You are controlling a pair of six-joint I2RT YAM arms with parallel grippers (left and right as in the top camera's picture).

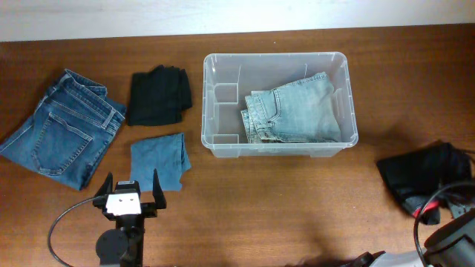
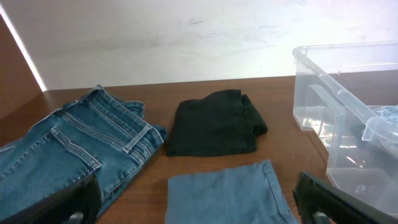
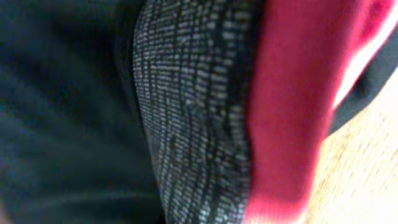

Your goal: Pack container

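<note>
The large clear plastic rectangular container (image 1: 276, 55) sits at the table's middle, holding 1 folded pair of light blue jeans (image 1: 295, 113). Left of it on the brown wooden table (image 1: 297, 208) lie a folded black garment (image 1: 158, 95), dark blue denim jeans (image 1: 61, 127) and a small folded blue-grey cloth (image 1: 159, 159). The left gripper (image 1: 130, 182) hovers released, its 2 fingers spread, just before that cloth. The right gripper's fingers are hidden against a black, grey and red garment (image 1: 423, 174); I cannot tell its state.
</note>
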